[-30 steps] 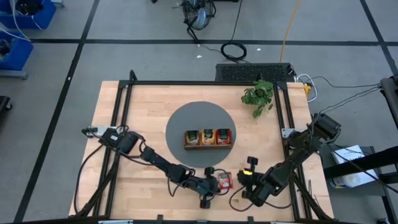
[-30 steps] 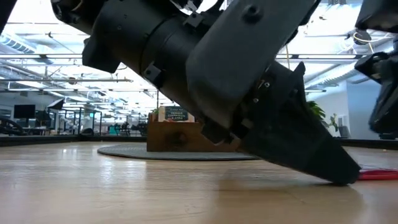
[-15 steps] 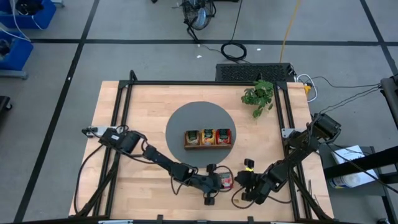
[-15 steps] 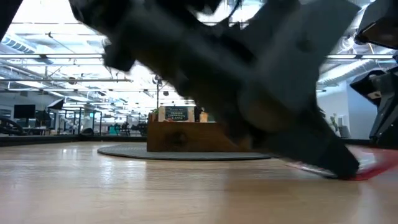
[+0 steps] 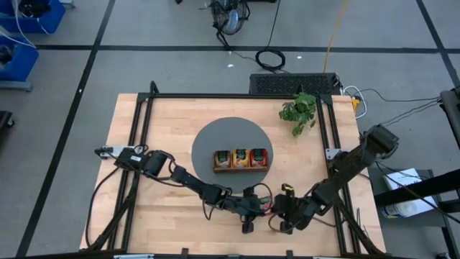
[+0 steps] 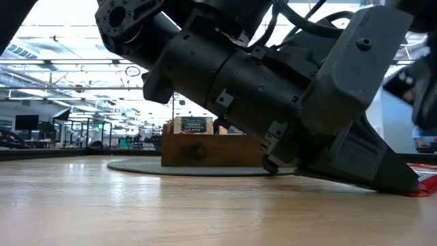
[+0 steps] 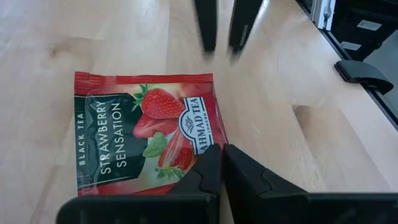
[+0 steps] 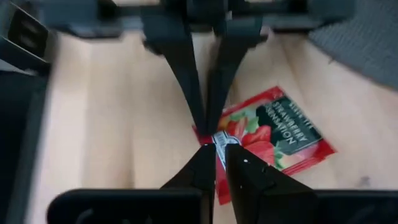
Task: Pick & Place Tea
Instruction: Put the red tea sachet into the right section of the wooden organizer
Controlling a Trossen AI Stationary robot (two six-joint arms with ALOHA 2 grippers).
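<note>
A red strawberry tea sachet [image 7: 137,134] lies flat on the wooden table near its front edge, in the high view [image 5: 264,208] between the two grippers. My left gripper [image 7: 222,163] reaches in from the left, shut, with its tips at the sachet's edge. My right gripper [image 8: 219,155] comes from the right and hovers over the same end of the sachet [image 8: 280,140], its fingers a narrow gap apart with nothing between them. Other tea sachets stand in the wooden tray [image 5: 240,159]. My left gripper rests its shut fingertips on the sachet's edge near one corner [image 7: 214,138], slanting down from the table's left. The sachet lies flat on the table [image 6: 425,184]. Whether the edge sits between the tips, I cannot tell.
The tray stands on a round grey mat [image 5: 208,144] at the table's middle. A small green plant [image 5: 298,111] sits at the back right. Bare wood lies to the left of the sachet along the front edge.
My left gripper has gone down, its tips coming onto the sachet's edge. My right gripper has tipped and drawn in toward the sachet from the right.
</note>
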